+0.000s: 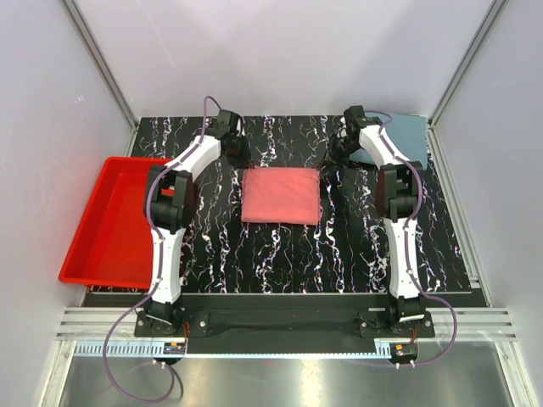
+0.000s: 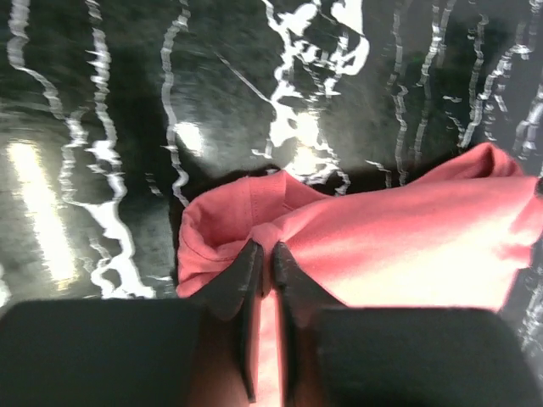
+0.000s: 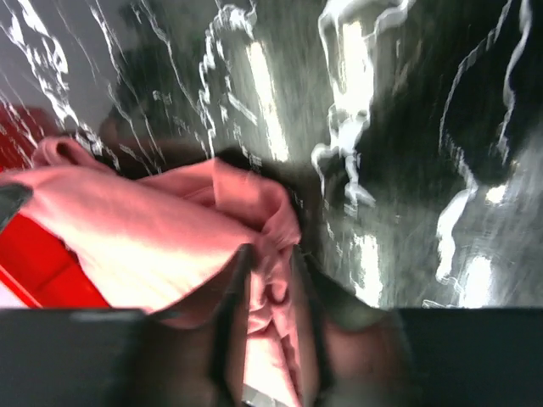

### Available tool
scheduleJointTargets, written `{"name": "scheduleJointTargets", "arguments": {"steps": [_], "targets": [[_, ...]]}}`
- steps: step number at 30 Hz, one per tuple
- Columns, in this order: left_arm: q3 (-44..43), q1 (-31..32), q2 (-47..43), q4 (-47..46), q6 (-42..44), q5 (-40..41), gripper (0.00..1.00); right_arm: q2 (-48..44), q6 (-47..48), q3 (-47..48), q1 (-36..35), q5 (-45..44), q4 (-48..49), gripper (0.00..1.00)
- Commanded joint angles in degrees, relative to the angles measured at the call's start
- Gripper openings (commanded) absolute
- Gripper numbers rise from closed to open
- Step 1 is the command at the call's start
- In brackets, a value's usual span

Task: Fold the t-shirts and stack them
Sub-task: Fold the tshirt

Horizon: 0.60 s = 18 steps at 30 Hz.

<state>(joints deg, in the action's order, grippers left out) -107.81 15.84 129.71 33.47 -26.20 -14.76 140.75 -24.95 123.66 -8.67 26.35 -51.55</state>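
Left arm – rises from its base at the near edge, elbow bent over the inner edge of the tray, wrist reaching to the far left corner of the salmon-pink t-shirt (image 1: pixel 282 195). Left gripper (image 2: pixel 264 250) points down; its fingers (image 2: pixel 246 275) are nearly together, a puckered fold of pink cloth pinched in the slit between them.

Right arm – mirrors it, elbow mid-table, wrist turned inward over the far right corner of the same shirt. Right gripper (image 3: pixel 270 254): fingers (image 3: pixel 231 292) a little apart, a bunch of pink cloth between them; cannot tell whether they are pressing it or loose.

Pink shirt lies as a flat folded rectangle in the middle of the black marbled tabletop (image 1: pixel 254 254), between the two arms. The grey-blue t-shirt (image 1: pixel 403 131) lies flat in the far right corner, partly hidden behind the right arm's forearm, well apart from the pink one.

Red tray (image 1: pixel 102 237) sits at the left edge of the tabletop, overhanging it, close beside the left arm.

Count: two arms, two t-shirts, one tray.
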Motion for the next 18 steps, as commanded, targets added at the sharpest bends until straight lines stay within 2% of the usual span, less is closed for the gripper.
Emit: {"name": "scheduleJointTargets", "arguments": {"steps": [1,3,4,5,6,10,13,15,16,18], "targets": [[-4.95,-1.15,-1.91,2.64,2.64,7.02,0.22,2.85,2.71,11.92,0.49,-3.14,-5.29,0.34],[-3.56,-1.59,-4.10,3.35,3.17,7.82,0.35,3.04,2.98,14.50,0.67,-5.50,-7.15,0.41],[-2.16,-1.95,-5.07,3.79,3.26,8.43,0.47,2.35,3.06,15.90,0.67,-6.48,-8.81,0.43],[-1.45,-2.04,-6.13,4.05,4.21,8.78,0.50,1.73,3.41,16.44,0.58,-7.62,-9.70,0.46],[-0.92,-2.12,-8.31,5.10,4.66,9.66,0.51,0.24,3.68,16.62,0.67,-8.76,-10.41,0.51],[4.61,-2.39,-15.88,4.59,5.37,9.06,0.51,-5.55,5.61,12.34,-0.90,-12.02,-12.08,0.56],[12.08,-2.39,-20.98,-1.64,3.53,0.47,0.48,-10.22,5.79,4.97,-3.36,-8.17,-7.63,0.55],[16.55,-2.39,-20.82,-7.77,0.10,-9.08,0.43,-11.19,3.34,0.13,-5.22,-2.02,-4.54,0.52],[17.45,-2.30,-20.03,-9.55,-1.04,-11.58,0.42,-11.20,2.02,-1.38,-5.48,0.17,-0.87,0.46],[20.86,-2.39,-18.01,-15.07,-4.99,-14.23,0.38,-10.85,-2.81,-4.20,-5.75,3.60,3.10,0.22]]}}
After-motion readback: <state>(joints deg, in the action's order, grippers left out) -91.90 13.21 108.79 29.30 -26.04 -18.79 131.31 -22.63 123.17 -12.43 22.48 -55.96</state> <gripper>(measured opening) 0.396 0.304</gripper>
